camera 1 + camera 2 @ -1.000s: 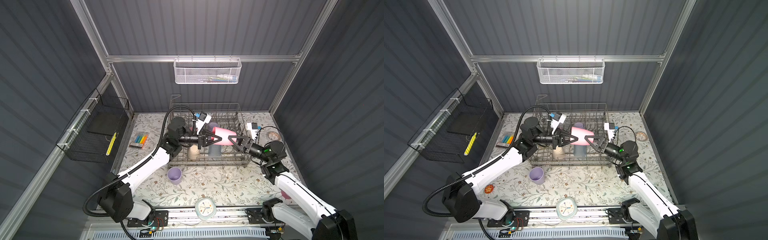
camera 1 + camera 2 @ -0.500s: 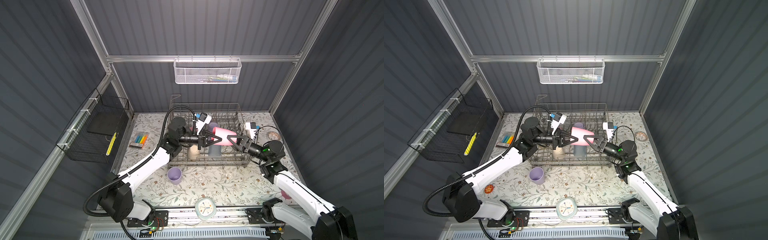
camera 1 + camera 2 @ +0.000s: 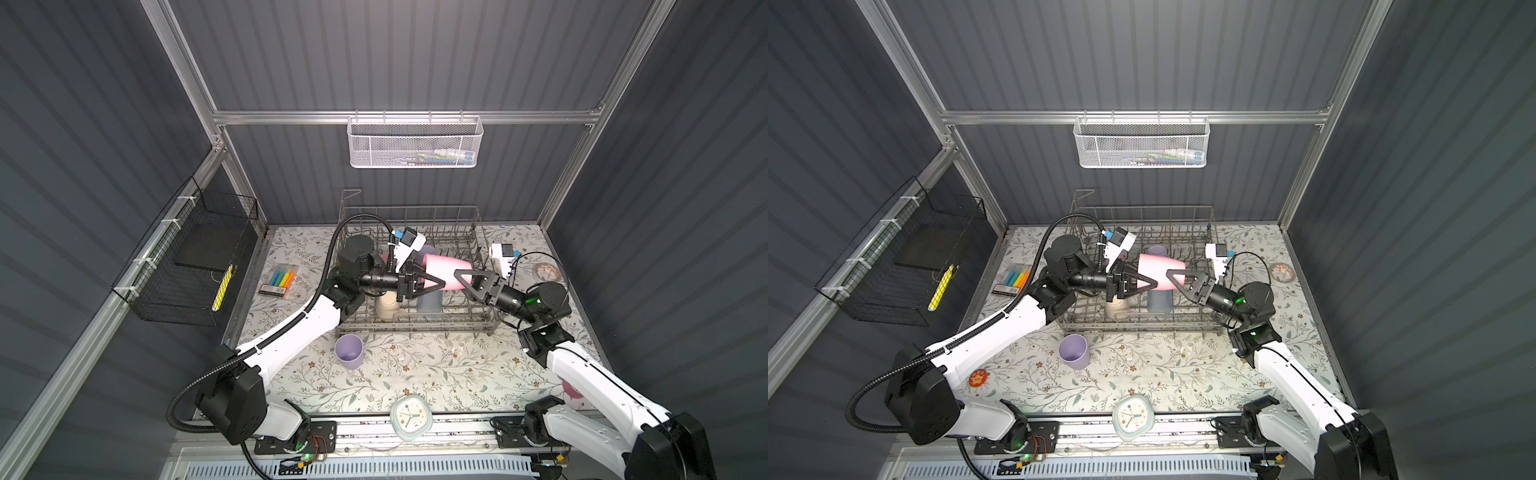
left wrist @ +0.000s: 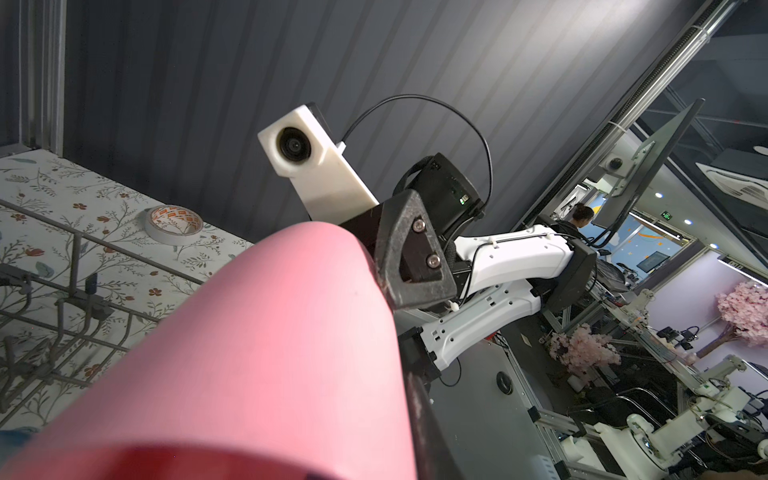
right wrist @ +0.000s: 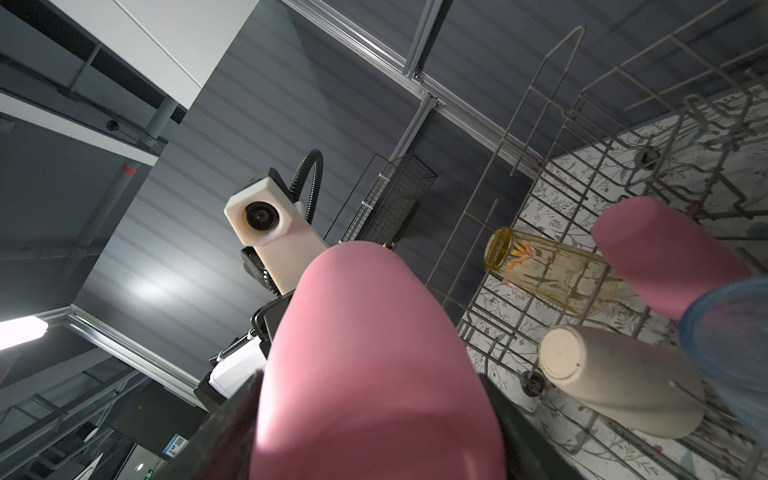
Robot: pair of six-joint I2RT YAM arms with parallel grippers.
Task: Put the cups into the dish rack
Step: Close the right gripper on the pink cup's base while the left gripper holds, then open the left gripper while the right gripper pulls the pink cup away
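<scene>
A pink cup [image 3: 446, 272] [image 3: 1160, 272] hangs on its side above the dish rack [image 3: 415, 328] between both grippers. My right gripper [image 3: 461, 279] [image 5: 370, 419] is shut on its right end, a finger on each side. My left gripper [image 3: 430, 279] is at the left end. One finger [image 4: 419, 415] lies along the cup wall and the other is hidden. The rack holds a beige cup [image 3: 387, 307] [image 5: 615, 382], a blue cup [image 3: 430, 301], a lilac cup [image 3: 428, 250], another pink cup [image 5: 665, 257] and a patterned glass [image 5: 548, 270]. A second lilac cup [image 3: 349, 351] stands on the table in front of the rack.
A clock [image 3: 410, 417] lies at the table's front edge. A marker pack [image 3: 279, 280] sits left of the rack and a tape roll [image 3: 546, 270] right of it. A black wire basket [image 3: 187, 266] hangs on the left wall and a white mesh basket [image 3: 415, 141] on the back wall.
My right gripper has slid a little to the left, and the pink cup with it. The left gripper has moved slightly to the right, further over the cup.
</scene>
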